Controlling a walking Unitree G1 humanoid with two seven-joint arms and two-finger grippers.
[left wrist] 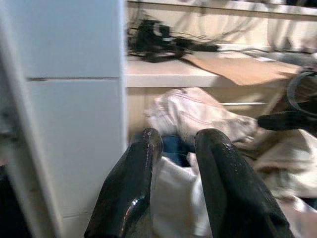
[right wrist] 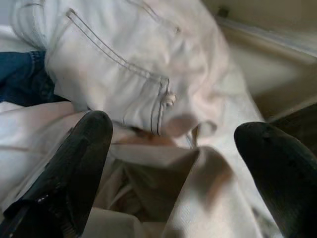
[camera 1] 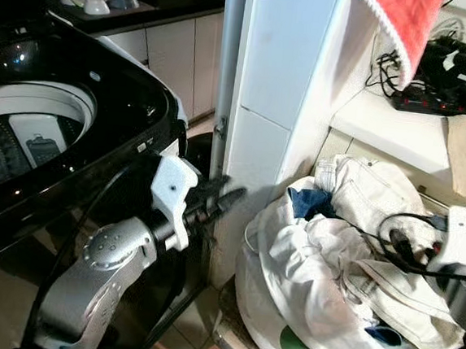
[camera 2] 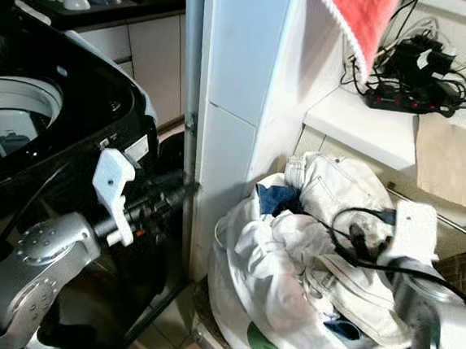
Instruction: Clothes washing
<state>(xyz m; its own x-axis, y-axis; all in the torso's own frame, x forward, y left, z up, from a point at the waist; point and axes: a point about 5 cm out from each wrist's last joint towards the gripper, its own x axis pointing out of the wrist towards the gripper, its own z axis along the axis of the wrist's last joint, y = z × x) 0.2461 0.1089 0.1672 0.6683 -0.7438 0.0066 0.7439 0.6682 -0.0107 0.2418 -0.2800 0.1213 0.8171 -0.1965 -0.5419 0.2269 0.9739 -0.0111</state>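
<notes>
White crumpled clothes [camera 1: 347, 274], jeans pocket stitching, blue garment [camera 1: 308, 201] tucked in

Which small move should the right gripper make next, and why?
Probably lower the right gripper a little onto the white jeans and close. Its fingers are open just above the laundry pile, holding nothing, and the washing machine stands open.
</notes>
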